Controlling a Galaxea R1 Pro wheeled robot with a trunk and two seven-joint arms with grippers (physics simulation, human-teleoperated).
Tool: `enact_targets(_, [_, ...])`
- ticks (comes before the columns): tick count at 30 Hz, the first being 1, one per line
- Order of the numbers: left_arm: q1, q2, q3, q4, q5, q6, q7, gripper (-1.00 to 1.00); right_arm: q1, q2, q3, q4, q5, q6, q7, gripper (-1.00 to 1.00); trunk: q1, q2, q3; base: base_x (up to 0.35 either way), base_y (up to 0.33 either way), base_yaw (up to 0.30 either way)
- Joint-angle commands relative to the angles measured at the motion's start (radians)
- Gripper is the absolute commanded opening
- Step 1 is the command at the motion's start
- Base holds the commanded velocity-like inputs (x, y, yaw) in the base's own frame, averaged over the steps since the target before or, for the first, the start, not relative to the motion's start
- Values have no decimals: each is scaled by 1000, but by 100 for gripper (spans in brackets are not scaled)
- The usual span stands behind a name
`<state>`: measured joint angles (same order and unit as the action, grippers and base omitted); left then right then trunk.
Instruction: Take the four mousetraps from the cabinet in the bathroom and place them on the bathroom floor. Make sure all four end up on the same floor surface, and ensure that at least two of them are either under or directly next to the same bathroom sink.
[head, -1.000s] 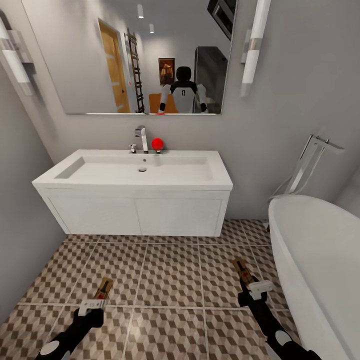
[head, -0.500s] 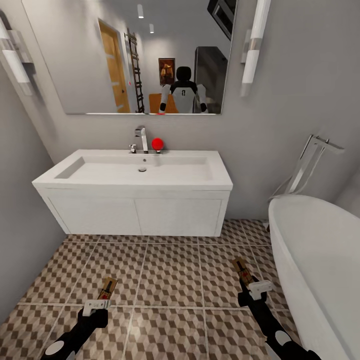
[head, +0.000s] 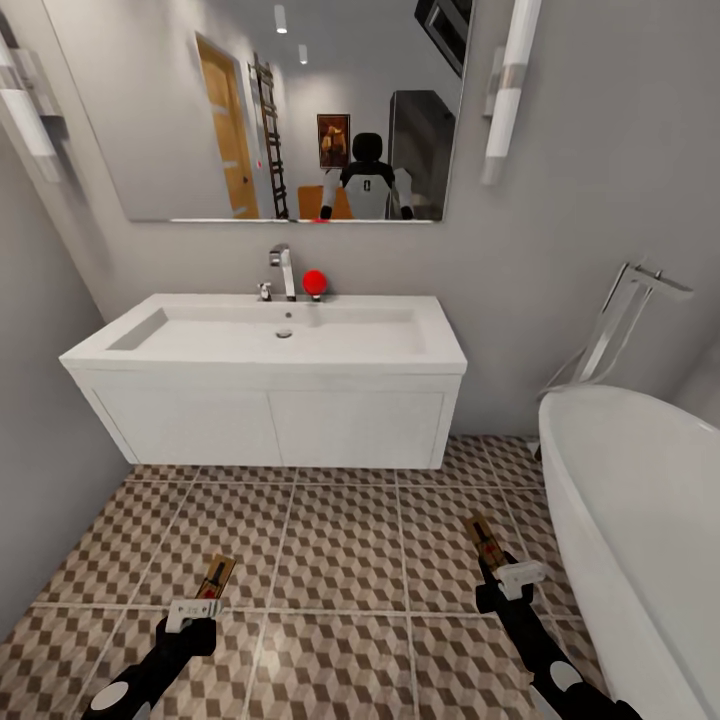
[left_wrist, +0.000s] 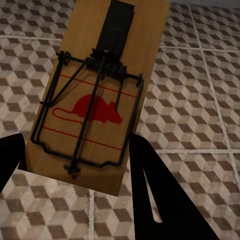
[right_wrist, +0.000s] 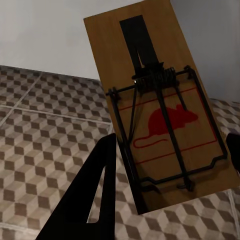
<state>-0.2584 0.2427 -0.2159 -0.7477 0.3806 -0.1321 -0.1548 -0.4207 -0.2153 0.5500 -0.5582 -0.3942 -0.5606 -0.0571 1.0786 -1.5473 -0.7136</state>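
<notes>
Two tan wooden mousetraps are carried above the cube-patterned bathroom floor (head: 340, 540). My left gripper (head: 196, 608) is shut on one mousetrap (head: 213, 580), whose red mouse print and dark wire show close up as mousetrap (left_wrist: 95, 95) between the black fingers (left_wrist: 155, 195). My right gripper (head: 508, 578) is shut on the other mousetrap (head: 486, 541), seen large as mousetrap (right_wrist: 160, 110) in the right wrist view. Ahead stands the white sink (head: 270, 345) on its boxy vanity with a chrome faucet (head: 284, 272). The cabinet is in view.
A white oval bathtub (head: 640, 530) fills the right side, with a chrome floor tap (head: 620, 320) behind it. A grey wall (head: 40, 480) closes the left. A large mirror (head: 270, 110) hangs over the vanity, and a red ball (head: 315, 282) sits beside the faucet.
The head view has shifted slightly, so the sink sits a little higher and closer. The left gripper with its mousetrap has edged slightly to the right. The right gripper holds still.
</notes>
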Motion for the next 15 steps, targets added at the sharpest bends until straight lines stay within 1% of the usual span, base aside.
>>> enact_targets(1, [-1, 1, -5, 1, 7, -4, 3, -100, -1, -1, 8, 0, -9, -4, -4, -100, 4, -8, -4, 0, 0, 0])
enact_targets(15, [-1, 1, -5, 4, 7, -4, 3, -100, -1, -1, 8, 0, -8, -5, -4, -100, 58, -106, -48, 0, 0, 0])
